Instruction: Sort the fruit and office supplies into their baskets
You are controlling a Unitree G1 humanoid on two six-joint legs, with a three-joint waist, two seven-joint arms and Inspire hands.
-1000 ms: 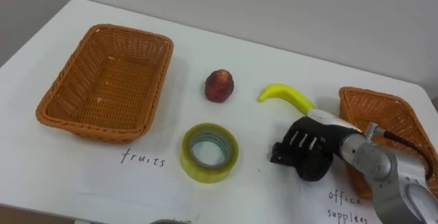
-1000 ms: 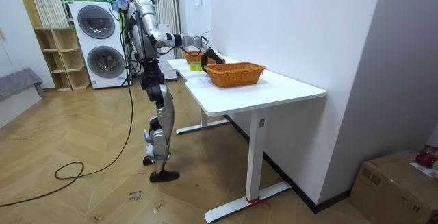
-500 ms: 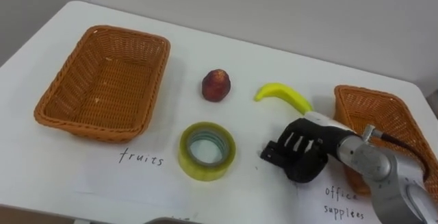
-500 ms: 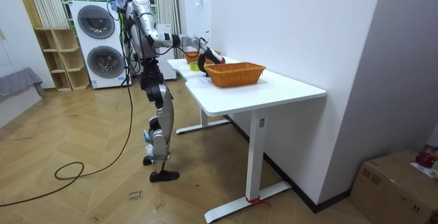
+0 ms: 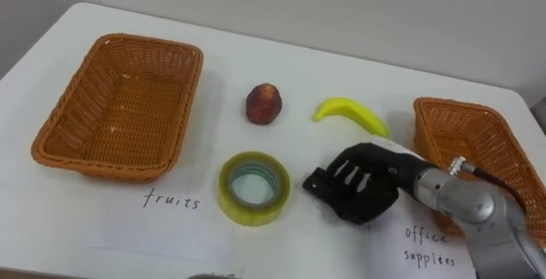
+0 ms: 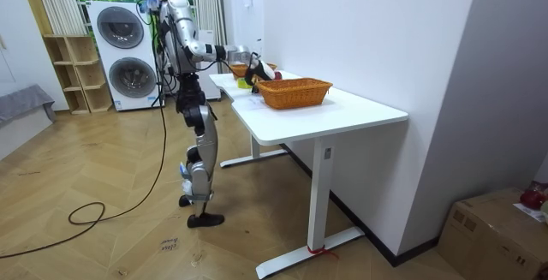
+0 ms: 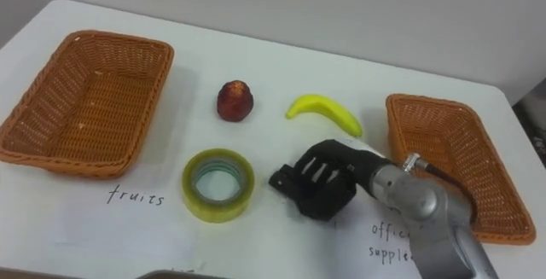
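Worktop (image 5: 281,57), white, ran wide under the head camera, with its back edge against a pale wall. Right hand (image 5: 358,181) lay low over the front middle, palm down. Its fingers (image 5: 317,182) were curled into a loose fist and held nothing. The fingertips pointed at the yellow tape roll (image 5: 254,187) and sat just beside it, with a thin strip of bare worktop between them and no contact.

The tape roll lay flat with its hole up, near the front edge. A handwritten label (image 5: 171,200) was on its left. The peach (image 5: 263,103) stood behind the tape roll, apart from it, with bare worktop on all sides. The banana (image 5: 350,114) lay just behind the hand and close to it; I couldn't tell if they touched.

The left wicker basket (image 5: 102,170) was empty, near the worktop's left edge and well apart from the peach. The right wicker basket (image 5: 465,107) was also empty. It sat by the right edge, with the forearm crossing in front of its near corner.

A wide open lane ran between the baskets, taken up by the three loose items and the hand.

In the room view the robot stood upright at the far end of the worktop, with one arm reached out over it.
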